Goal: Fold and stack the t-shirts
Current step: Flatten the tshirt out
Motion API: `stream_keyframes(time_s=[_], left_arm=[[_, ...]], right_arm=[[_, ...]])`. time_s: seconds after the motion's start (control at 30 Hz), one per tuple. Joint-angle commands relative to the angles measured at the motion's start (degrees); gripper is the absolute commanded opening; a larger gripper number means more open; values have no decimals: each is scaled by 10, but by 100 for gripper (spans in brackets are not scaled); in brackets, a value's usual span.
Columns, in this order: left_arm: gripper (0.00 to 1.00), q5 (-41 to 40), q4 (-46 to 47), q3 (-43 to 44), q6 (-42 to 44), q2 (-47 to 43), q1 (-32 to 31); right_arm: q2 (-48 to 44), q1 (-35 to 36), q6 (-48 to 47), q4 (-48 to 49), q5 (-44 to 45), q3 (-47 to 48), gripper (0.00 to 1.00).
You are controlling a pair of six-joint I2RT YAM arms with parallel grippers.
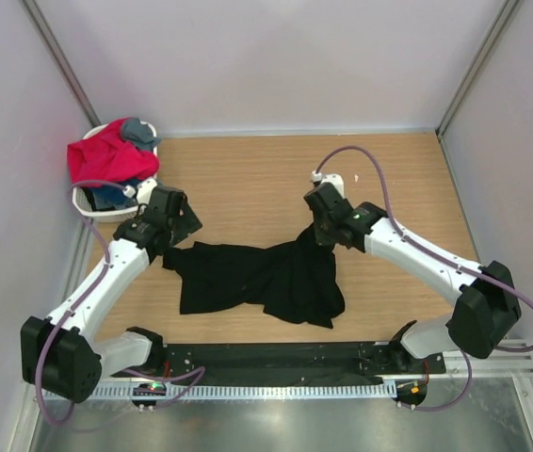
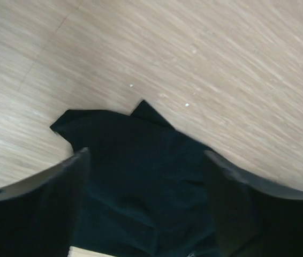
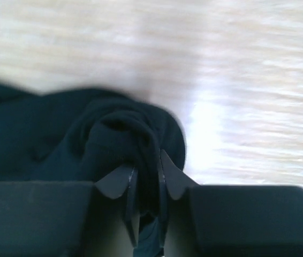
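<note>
A large black t-shirt (image 1: 257, 278) lies rumpled on the wooden table, near the front. My right gripper (image 1: 318, 231) is shut on a bunched fold at its upper right; in the right wrist view the black t-shirt (image 3: 125, 134) is pinched between the fingers (image 3: 165, 176). My left gripper (image 1: 174, 226) hangs over the shirt's upper left corner, jaws apart. The left wrist view shows the black t-shirt (image 2: 141, 182) lying loose between the open fingers (image 2: 60, 198), nothing gripped. Red-pink (image 1: 102, 155), grey (image 1: 139, 130) and blue (image 1: 116, 195) t-shirts are heaped in the basket.
A white laundry basket (image 1: 83, 201) stands at the back left corner, close to my left arm. Pale walls close in the table on three sides. A black rail (image 1: 276, 358) runs along the near edge between the arm bases.
</note>
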Motion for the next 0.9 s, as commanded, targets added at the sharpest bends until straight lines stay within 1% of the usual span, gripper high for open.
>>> stream_keyframes(time_s=[0.0,0.07,0.1,0.13,0.17,0.2,0.23,0.27,0.33,0.37,0.4,0.43,0.47,0.53,0.6,0.63,0.7,0.73,0.8,0.87], left_arm=[[92,8,7,53,15,8,3],[97,30,-34,67,23,1,3],[97,64,-45,66,24,-9,3],[97,81,-50,58,23,-25,3],[97,95,-50,28,12,-41,2],[97,120,-49,11,1,-83,3],[96,129,-43,-10,-9,-105,2],[97,139,-41,-45,-30,-147,2],[96,158,-31,-81,-46,-183,2],[96,164,-28,-113,-55,-199,2],[96,166,-23,-124,-69,-221,2],[96,184,-14,-136,-75,-229,1],[96,192,-8,-151,-79,-233,2],[96,204,-3,-162,-86,-229,2],[96,207,-1,-169,-87,-220,2],[96,200,1,-170,-89,-211,2],[96,191,8,-175,-97,-203,2],[96,190,25,-176,-99,-198,2],[96,192,60,-181,-101,-183,2],[96,193,85,-184,-103,-159,2]], right_arm=[[-30,-66,-9,30,2,13,23],[-28,-89,-12,29,-47,5,26],[-30,-100,-11,28,-59,-3,30],[-32,-112,-9,28,-74,-7,32],[-33,-115,-9,29,-78,-11,34],[-32,-116,-8,30,-77,-15,35],[-26,-117,-8,31,-77,-16,35],[-23,-116,-5,31,-76,-17,35],[-7,-118,3,33,-77,-19,34],[-4,-119,15,34,-89,-28,34],[-1,-119,21,38,-103,-37,34],[-1,-120,24,43,-117,-48,35],[0,-123,29,45,-125,-69,39],[0,-132,30,37,-120,-78,42],[-4,-158,38,7,-104,-62,55],[-9,-167,40,-1,-97,-56,72],[-27,-186,49,-18,-62,-38,95],[-33,-191,47,-23,-55,-29,100],[-42,-197,45,-55,-32,14,100],[-48,-198,47,-89,-38,71,100]])
